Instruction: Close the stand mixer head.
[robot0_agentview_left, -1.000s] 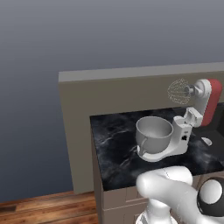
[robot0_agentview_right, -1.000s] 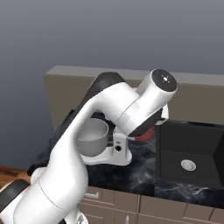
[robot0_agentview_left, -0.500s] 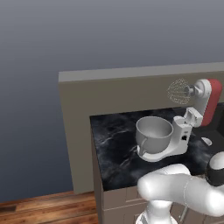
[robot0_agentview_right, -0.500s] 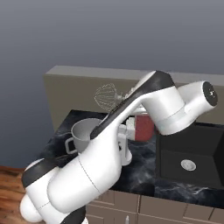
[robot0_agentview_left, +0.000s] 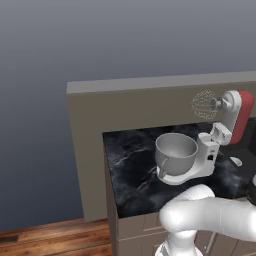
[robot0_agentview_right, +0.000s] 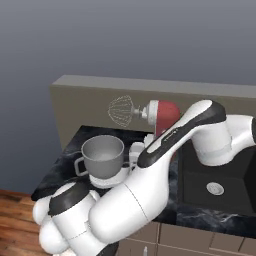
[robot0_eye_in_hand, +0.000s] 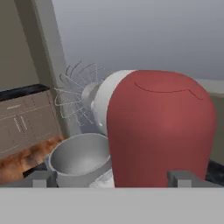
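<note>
We find the stand mixer head tilted up on its hinge, toward the left end of the dark marble counter, its whisk hanging in the air above and to the right of the grey bowl. Its long axis rises from the hinge on the white mixer body toward the whisk, so by our judgement closing it calls for a push downward toward the bowl. In the hand view the red head sits directly ahead and close, rounded rear end facing our gripper. The fingertips stand well apart, one in front of the red shell, the other left of it, gripping nothing. In the right base view the arm sweeps up from the near left and bends to the right of the head.
</note>
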